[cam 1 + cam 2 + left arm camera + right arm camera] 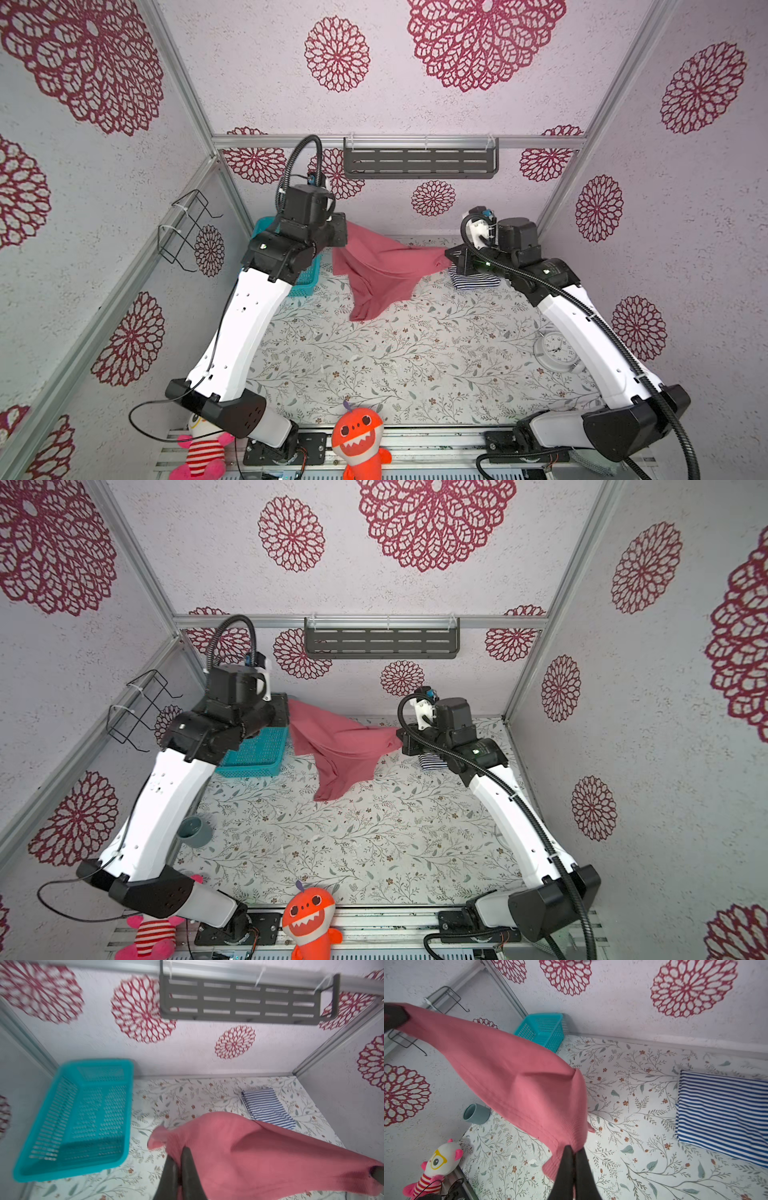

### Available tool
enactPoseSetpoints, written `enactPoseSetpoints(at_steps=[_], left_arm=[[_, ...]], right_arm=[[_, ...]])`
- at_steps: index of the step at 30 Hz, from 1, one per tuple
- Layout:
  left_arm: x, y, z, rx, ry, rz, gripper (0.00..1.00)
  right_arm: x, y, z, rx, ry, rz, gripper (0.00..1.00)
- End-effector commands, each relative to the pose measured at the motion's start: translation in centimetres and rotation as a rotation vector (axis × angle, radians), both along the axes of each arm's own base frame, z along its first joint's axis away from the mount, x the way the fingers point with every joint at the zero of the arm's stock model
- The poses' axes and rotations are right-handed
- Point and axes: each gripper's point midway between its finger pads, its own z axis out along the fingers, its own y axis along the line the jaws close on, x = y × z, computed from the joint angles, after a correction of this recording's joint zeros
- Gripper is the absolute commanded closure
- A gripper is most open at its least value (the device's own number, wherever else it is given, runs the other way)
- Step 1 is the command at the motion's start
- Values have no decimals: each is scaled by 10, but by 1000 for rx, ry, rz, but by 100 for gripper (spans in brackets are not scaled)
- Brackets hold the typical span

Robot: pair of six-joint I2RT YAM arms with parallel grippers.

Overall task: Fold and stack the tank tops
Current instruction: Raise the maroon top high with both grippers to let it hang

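Rose-red tank top (382, 270) hangs slack over the table (415, 365) between left gripper (179, 1154) and right gripper (574, 1150), both clamped on its hem corners; soft, light, saggy, so corners seem the best hold; striped tank top (720, 1109) lies folded nearby.

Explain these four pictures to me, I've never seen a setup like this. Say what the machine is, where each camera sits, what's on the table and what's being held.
This is a robot with two white arms, each ending in a two-fingered tool. Two pictures come from a camera pair overhead, looking down on everything. The other two come from a camera on each wrist, looking along the fingers. The left tool and right tool each pinch an edge of the rose-red tank top, holding it stretched in the air between them, the rest hanging down. A striped tank top lies folded on the floral table near the right arm. Also there: a teal basket, a grey cup and a white clock.
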Motion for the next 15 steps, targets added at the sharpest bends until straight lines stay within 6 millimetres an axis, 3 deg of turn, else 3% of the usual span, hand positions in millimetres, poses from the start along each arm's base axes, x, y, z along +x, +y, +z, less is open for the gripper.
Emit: enactPoseSetpoints(at_steps=[1, 4, 7, 11, 15], left_arm=[[-32, 26, 19, 127, -9, 38, 100], [-53, 40, 43, 109, -78, 59, 100], [-55, 42, 44, 71, -77, 32, 100], [-29, 36, 16, 37, 14, -18, 100], [17, 33, -21, 21, 109, -38, 100]], right_arm=[[-27, -20, 39, -39, -91, -15, 100], [-43, -26, 62, -16, -137, -13, 100], [-44, -27, 64, -13, -134, -16, 100], [-24, -18, 49, -39, -113, 0, 100], [16, -7, 34, -55, -102, 24, 100]])
